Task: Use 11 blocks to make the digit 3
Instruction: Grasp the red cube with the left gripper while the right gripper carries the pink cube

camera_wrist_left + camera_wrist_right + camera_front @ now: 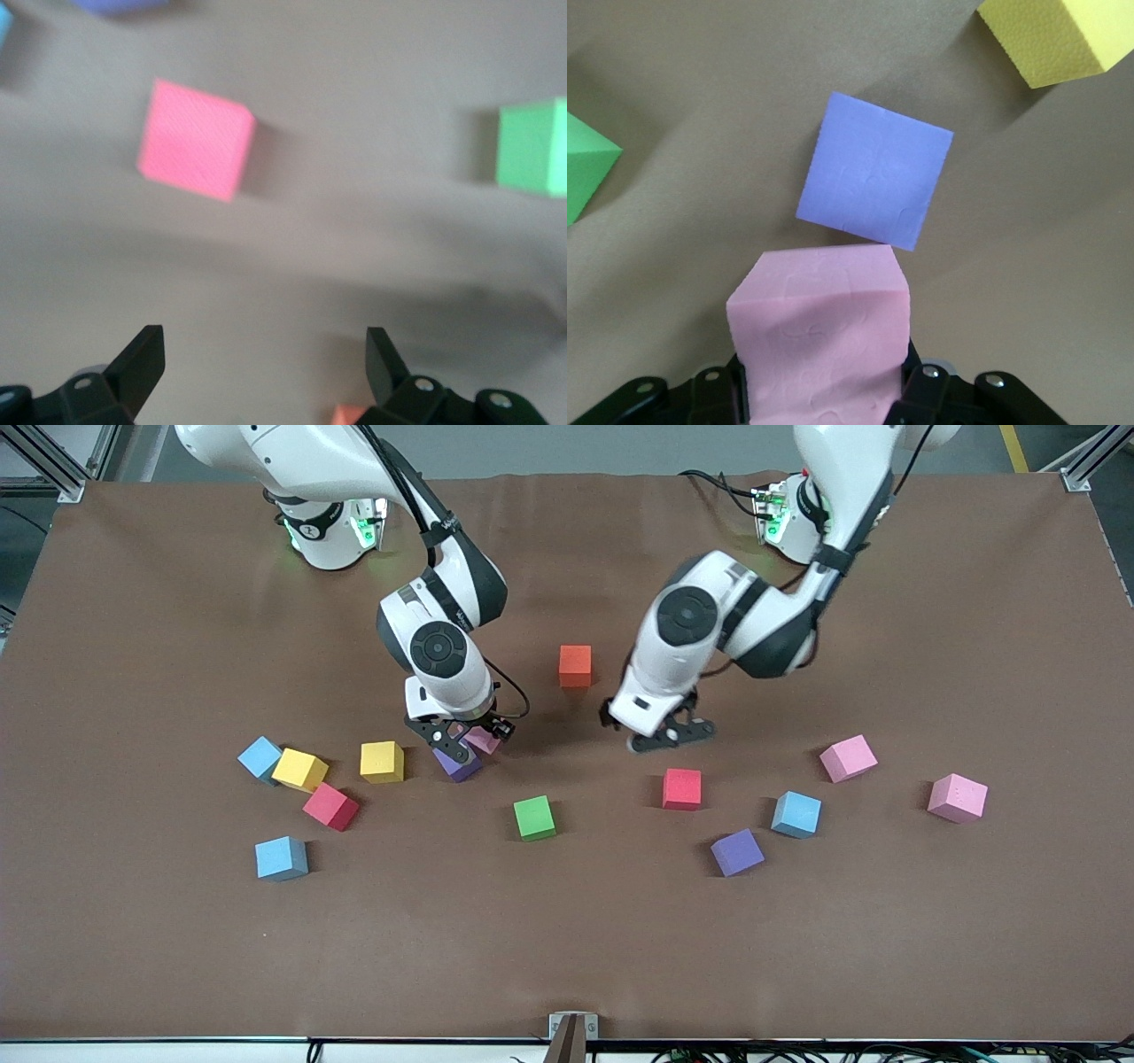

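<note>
The right gripper [462, 741] pinched a pink block [819, 341] (above a purple block [458, 763]); the left gripper [671, 732] hung spread near the table's [567, 957] middle.

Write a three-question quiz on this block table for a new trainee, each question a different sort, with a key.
1. True or false: the right gripper is shut on a pink block.
2. Multiple choice: the left gripper is A) shut on a red block, B) open and holding nothing, C) shut on a green block.
3. Fill in: the held pink block hangs beside a ____ block that sits on the table.

Key: 1 true; 2 B; 3 purple.
</note>
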Motion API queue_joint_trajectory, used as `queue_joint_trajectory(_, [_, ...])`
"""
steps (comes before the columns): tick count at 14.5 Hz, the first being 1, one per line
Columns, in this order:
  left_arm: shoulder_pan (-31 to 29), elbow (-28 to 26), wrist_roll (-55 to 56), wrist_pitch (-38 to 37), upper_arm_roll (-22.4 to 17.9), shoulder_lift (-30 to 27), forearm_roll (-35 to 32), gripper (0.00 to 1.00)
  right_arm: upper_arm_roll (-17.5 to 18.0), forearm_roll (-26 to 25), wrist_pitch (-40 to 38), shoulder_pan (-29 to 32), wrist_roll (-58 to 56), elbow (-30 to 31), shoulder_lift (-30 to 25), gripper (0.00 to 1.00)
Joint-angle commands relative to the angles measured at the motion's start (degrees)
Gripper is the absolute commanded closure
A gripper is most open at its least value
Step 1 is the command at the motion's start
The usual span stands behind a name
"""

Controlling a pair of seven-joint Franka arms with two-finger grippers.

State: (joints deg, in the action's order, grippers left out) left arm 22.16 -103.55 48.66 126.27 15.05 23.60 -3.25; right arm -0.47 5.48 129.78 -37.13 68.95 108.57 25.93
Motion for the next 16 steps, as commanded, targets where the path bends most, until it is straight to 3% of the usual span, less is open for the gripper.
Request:
queue_joint_trajectory(1, [-3.6,2.91,-2.95,-0.24,0.5,2.06,-4.81,0.0,0.39,-0.03,-2.59,0.48,-0.48,-1.08,-0.88,0.6])
queue_joint_trajectory(6, [-5.55,8.1,-8.13,0.02,0.24,8.39,-9.05,0.0,0.39,-0.2,-8.93,0.57,-0.39,-4.6,-0.61,0.65])
queue_joint_trajectory(9, [-6.43,8.19,-10.69,4.66,0.24,11.72,-10.19,0.0,0.39,-0.21,-9.2,-0.49,0.31,-5.12,-0.53,0.71])
queue_joint_trajectory(16, [-6.34,7.84,-11.22,8.02,0.33,15.34,-10.02,0.01,0.47,-0.12,-9.9,-3.12,7.41,-4.51,-0.44,0.7])
